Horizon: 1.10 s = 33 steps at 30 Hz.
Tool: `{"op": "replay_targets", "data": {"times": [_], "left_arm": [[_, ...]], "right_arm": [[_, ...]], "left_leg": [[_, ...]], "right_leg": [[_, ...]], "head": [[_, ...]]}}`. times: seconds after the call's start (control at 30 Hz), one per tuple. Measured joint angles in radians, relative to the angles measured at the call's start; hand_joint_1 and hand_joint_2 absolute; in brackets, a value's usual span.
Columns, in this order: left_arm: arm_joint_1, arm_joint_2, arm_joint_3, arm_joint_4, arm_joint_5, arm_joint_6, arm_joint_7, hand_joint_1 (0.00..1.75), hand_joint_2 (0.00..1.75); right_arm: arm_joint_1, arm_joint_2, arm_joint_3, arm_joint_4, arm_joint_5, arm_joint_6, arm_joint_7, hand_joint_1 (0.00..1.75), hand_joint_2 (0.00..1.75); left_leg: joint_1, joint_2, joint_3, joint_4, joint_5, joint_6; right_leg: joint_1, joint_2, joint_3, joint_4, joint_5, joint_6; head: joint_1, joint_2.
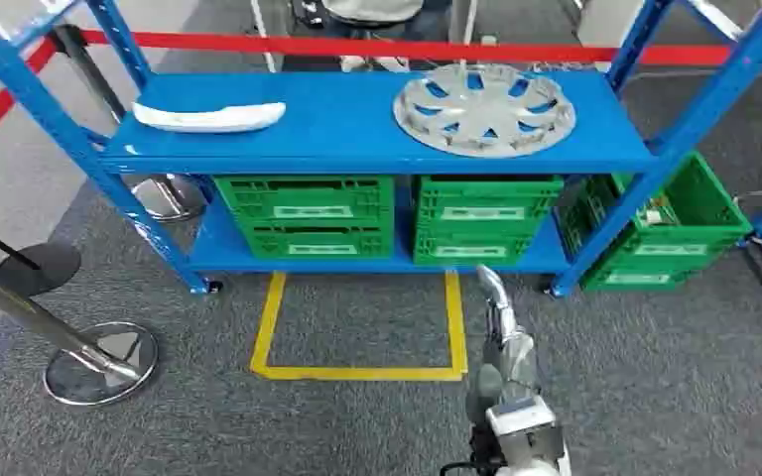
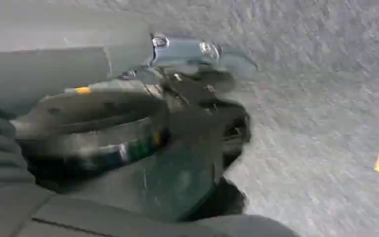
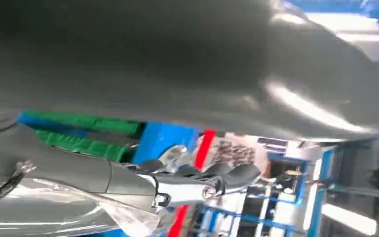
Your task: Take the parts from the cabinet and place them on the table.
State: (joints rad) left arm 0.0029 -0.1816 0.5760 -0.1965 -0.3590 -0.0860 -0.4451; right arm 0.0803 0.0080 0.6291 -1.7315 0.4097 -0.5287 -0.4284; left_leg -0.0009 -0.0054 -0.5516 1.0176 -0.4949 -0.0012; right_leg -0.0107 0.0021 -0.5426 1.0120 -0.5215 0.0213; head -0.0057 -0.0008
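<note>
Resting on the blue rack's (image 1: 357, 129) top shelf: silver hubcap (image 1: 484, 107) right, white trim part (image 1: 208, 116) left. Crate (image 1: 308, 213) labels underneath unreadable. Right hand (image 3: 197, 185) and left hand (image 2: 128, 133): finger state cannot be told.

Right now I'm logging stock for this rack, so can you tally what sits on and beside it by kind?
Wheel cover on the top shelf: 1
White trim piece on the top shelf: 1
Green crates: 6, with two stacks of two, and on top, on the lower shelf, plus two stacked crates beside the rack
Total: 8
</note>
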Motion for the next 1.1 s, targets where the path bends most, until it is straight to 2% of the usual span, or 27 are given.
{"op": "replay_targets", "data": {"times": [0.03, 0.1, 0.13, 0.2, 0.23, 0.27, 0.3, 0.33, 0.37, 0.4, 0.43, 0.47, 0.5, 0.53, 0.57, 0.6, 0.63, 0.67, 0.73, 0.77, 0.8, 0.83, 0.9, 0.93, 0.97, 1.07, 1.1], "left_arm": [[-0.002, -0.003, -0.002, 0.000, -0.001, 0.032, 0.013, 0.00, 0.00], [-0.005, -0.003, -0.003, 0.000, -0.008, 0.045, 0.020, 0.00, 0.00], [-0.006, -0.004, -0.005, 0.000, -0.010, 0.045, 0.020, 0.00, 0.00], [-0.007, -0.005, -0.009, 0.000, -0.010, 0.049, 0.023, 0.00, 0.00], [-0.007, -0.005, -0.011, 0.000, -0.010, 0.049, 0.023, 0.00, 0.00], [-0.006, -0.006, -0.012, 0.000, -0.010, 0.051, 0.024, 0.00, 0.00], [-0.005, -0.006, -0.014, 0.000, -0.010, 0.051, 0.025, 0.00, 0.00], [-0.006, -0.006, -0.016, 0.000, -0.010, 0.051, 0.025, 0.00, 0.00], [-0.007, -0.006, -0.018, 0.000, -0.010, 0.051, 0.025, 0.00, 0.00], [-0.007, -0.006, -0.019, 0.000, -0.010, 0.051, 0.025, 0.00, 0.00], [-0.008, -0.006, -0.019, 0.000, -0.010, 0.051, 0.025, 0.00, 0.00], [-0.010, -0.007, -0.020, 0.000, -0.010, 0.051, 0.025, 0.00, 0.00], [-0.011, -0.006, -0.020, 0.000, -0.010, 0.051, 0.026, 0.00, 0.00], [-0.009, -0.007, -0.020, 0.000, -0.010, 0.051, 0.026, 0.00, 0.00], [-0.008, -0.009, -0.020, 0.000, -0.010, 0.051, 0.026, 0.00, 0.00], [-0.006, -0.011, -0.020, 0.000, -0.010, 0.052, 0.026, 0.00, 0.00], [-0.008, -0.011, -0.020, 0.000, -0.010, 0.052, 0.026, 0.00, 0.00], [-0.010, -0.012, -0.020, 0.000, -0.010, 0.052, 0.025, 0.00, 0.00], [-0.012, -0.014, -0.021, 0.000, -0.010, 0.052, 0.025, 0.00, 0.00], [-0.011, -0.013, -0.020, 0.000, -0.010, 0.052, 0.026, 0.00, 0.00], [-0.011, -0.013, -0.020, 0.000, -0.010, 0.052, 0.026, 0.00, 0.00], [-0.011, -0.014, -0.020, 0.000, -0.010, 0.052, 0.026, 0.00, 0.00], [-0.011, -0.016, -0.020, 0.000, -0.011, 0.052, 0.029, 0.00, 0.00], [-0.011, -0.017, -0.020, 0.000, -0.016, 0.052, 0.030, 0.00, 0.00], [-0.012, -0.017, -0.021, 0.000, -0.018, 0.052, 0.032, 0.00, 0.00], [-0.010, -0.021, -0.020, 0.000, -0.010, 0.058, 0.036, 0.00, 0.00], [-0.011, -0.020, -0.020, 0.000, -0.009, 0.060, 0.036, 0.00, 0.00]], "right_arm": [[0.003, 0.000, -0.001, 0.000, 0.002, -0.003, 0.002, 0.00, 0.00], [0.004, 0.000, 0.000, 0.000, 0.005, -0.006, 0.003, 0.00, 0.00], [0.004, 0.000, 0.000, 0.000, 0.006, -0.006, 0.003, 0.00, 0.00], [0.006, 0.000, 0.000, 0.000, 0.007, -0.006, 0.005, 0.00, 0.00], [0.007, 0.000, 0.000, 0.000, 0.008, -0.006, 0.005, 0.00, 0.00], [0.008, 0.000, 0.000, 0.000, 0.009, -0.006, 0.006, 0.00, 0.00], [0.009, 0.000, 0.000, 0.000, 0.010, -0.006, 0.006, 0.00, 0.00], [0.008, 0.000, 0.000, 0.000, 0.010, -0.006, 0.006, 0.00, 0.00], [0.008, 0.000, 0.000, 0.000, 0.011, -0.006, 0.006, 0.00, 0.00], [0.008, 0.000, 0.000, 0.000, 0.011, -0.006, 0.006, 0.00, 0.00], [0.008, 0.000, 0.000, 0.000, 0.011, -0.006, 0.006, 0.00, 0.00], [0.008, 0.000, 0.000, 0.000, 0.012, -0.006, 0.006, 0.00, 0.00], [0.007, 0.000, 0.000, 0.000, 0.011, -0.006, 0.007, 0.00, 0.00], [0.008, 0.000, -0.001, 0.000, 0.012, -0.006, 0.007, 0.00, 0.00], [0.007, 0.000, 0.000, 0.000, 0.012, -0.006, 0.007, 0.00, 0.00], [0.008, 0.000, 0.000, -0.002, 0.012, -0.006, 0.007, 0.00, 0.00], [0.005, 0.000, 0.000, -0.003, 0.013, -0.006, 0.007, 0.00, 0.00], [0.004, 0.000, 0.000, -0.003, 0.012, -0.006, 0.007, 0.00, 0.00], [0.008, 0.000, 0.000, -0.003, 0.012, -0.006, 0.008, 0.00, 0.00], [0.009, 0.000, 0.000, -0.002, 0.012, -0.006, 0.008, 0.00, 0.00], [0.009, -0.001, 0.000, -0.002, 0.012, -0.006, 0.008, 0.00, 0.00], [0.009, -0.001, 0.000, -0.002, 0.012, -0.006, 0.008, 0.00, 0.00], [0.008, -0.001, 0.000, -0.002, 0.013, -0.006, 0.008, 0.00, 0.00], [0.007, -0.001, 0.000, -0.002, 0.013, -0.006, 0.008, 0.00, 0.00], [0.006, 0.000, 0.001, -0.003, 0.014, -0.006, 0.008, 0.00, 0.00], [0.009, -0.001, 0.001, -0.003, 0.015, -0.007, 0.009, 0.00, 0.00], [0.008, 0.000, 0.001, -0.003, 0.016, -0.008, 0.009, 0.00, 0.00]], "left_leg": [[0.002, 0.000, 0.001, -0.001, 0.001, -0.003], [0.003, 0.001, -0.001, 0.013, -0.017, -0.015], [0.004, 0.002, -0.021, 0.053, -0.041, -0.021], [0.008, 0.002, -0.098, 0.213, -0.114, -0.029], [0.009, 0.002, -0.136, 0.284, -0.134, -0.031], [0.009, 0.002, -0.153, 0.311, -0.128, -0.031], [0.009, 0.002, -0.147, 0.291, -0.098, -0.030], [0.009, 0.002, -0.122, 0.230, -0.050, -0.027], [0.009, 0.002, -0.084, 0.140, 0.005, -0.022], [0.008, 0.002, -0.048, 0.052, 0.048, -0.017], [0.003, 0.002, -0.037, 0.041, 0.029, -0.013], [0.001, 0.002, -0.028, 0.015, 0.023, -0.007], [0.000, 0.002, -0.033, 0.014, 0.017, -0.003], [-0.001, 0.000, -0.035, 0.014, 0.017, -0.001], [0.003, 0.000, -0.032, 0.006, 0.019, 0.006], [0.009, 0.002, -0.023, -0.005, 0.022, 0.012], [0.009, 0.002, -0.020, -0.007, 0.021, 0.018], [0.009, 0.002, -0.021, -0.006, 0.021, 0.022], [0.007, 0.003, -0.021, -0.006, 0.019, 0.025], [0.005, 0.003, -0.021, -0.005, 0.018, 0.027], [0.004, 0.003, -0.019, -0.005, 0.017, 0.027], [0.004, 0.002, -0.016, -0.005, 0.016, 0.027], [0.004, -0.001, -0.008, -0.005, 0.011, 0.021], [0.001, -0.002, -0.007, -0.004, 0.008, 0.017], [-0.003, -0.003, -0.012, 0.002, 0.006, 0.013], [-0.002, -0.001, -0.012, -0.003, 0.012, 0.001], [-0.001, -0.001, -0.012, 0.002, 0.003, -0.006]], "right_leg": [[0.002, 0.001, -0.001, 0.000, 0.000, -0.002], [-0.007, -0.002, 0.006, -0.009, 0.005, -0.012], [-0.008, -0.004, 0.008, -0.010, 0.002, -0.018], [-0.008, -0.007, 0.009, -0.009, -0.001, -0.024], [-0.008, -0.007, 0.009, -0.009, -0.003, -0.025], [-0.008, -0.006, 0.012, -0.009, -0.005, -0.026], [-0.008, -0.004, 0.016, -0.009, -0.007, -0.026], [-0.008, -0.002, 0.022, -0.009, -0.011, -0.026], [-0.008, -0.001, 0.031, -0.009, -0.015, -0.023], [-0.008, -0.001, 0.037, -0.009, -0.021, -0.020], [-0.002, -0.001, 0.028, -0.008, -0.026, -0.012], [-0.002, 0.001, 0.032, -0.006, -0.026, -0.005], [-0.002, -0.002, 0.026, -0.007, -0.024, -0.001], [-0.003, -0.003, 0.027, -0.012, -0.022, 0.004], [-0.001, -0.004, 0.032, -0.016, -0.023, 0.012], [-0.003, -0.003, 0.026, -0.008, -0.036, 0.016], [-0.002, -0.003, 0.011, 0.027, -0.059, 0.017], [-0.002, -0.003, -0.024, 0.095, -0.091, 0.019], [-0.002, -0.003, -0.116, 0.265, -0.154, 0.023], [-0.002, -0.003, -0.145, 0.307, -0.155, 0.023], [-0.002, -0.003, -0.147, 0.296, -0.129, 0.022], [-0.002, -0.003, -0.128, 0.243, -0.086, 0.020], [-0.001, -0.003, -0.046, 0.061, 0.014, 0.012], [0.001, -0.003, -0.020, 0.012, 0.008, 0.007], [0.002, -0.002, -0.007, -0.008, 0.007, 0.004], [0.005, 0.002, -0.013, -0.002, 0.011, -0.006], [-0.004, -0.001, -0.008, -0.010, 0.016, -0.015]], "head": [[-0.001, 0.000], [-0.001, 0.000], [-0.010, 0.000], [-0.008, 0.000], [-0.008, 0.000], [-0.009, 0.000], [-0.009, 0.000], [-0.009, 0.000], [-0.008, 0.000], [-0.009, 0.000], [-0.008, 0.000], [-0.010, 0.000], [-0.006, 0.000], [-0.006, 0.000], [-0.008, 0.000], [-0.007, 0.000], [-0.001, 0.000], [0.002, 0.000], [0.002, 0.000], [0.003, 0.000], [0.002, 0.000], [0.002, 0.000], [0.003, 0.000], [0.002, 0.000], [0.002, 0.000], [0.001, 0.000], [0.002, 0.000]]}}
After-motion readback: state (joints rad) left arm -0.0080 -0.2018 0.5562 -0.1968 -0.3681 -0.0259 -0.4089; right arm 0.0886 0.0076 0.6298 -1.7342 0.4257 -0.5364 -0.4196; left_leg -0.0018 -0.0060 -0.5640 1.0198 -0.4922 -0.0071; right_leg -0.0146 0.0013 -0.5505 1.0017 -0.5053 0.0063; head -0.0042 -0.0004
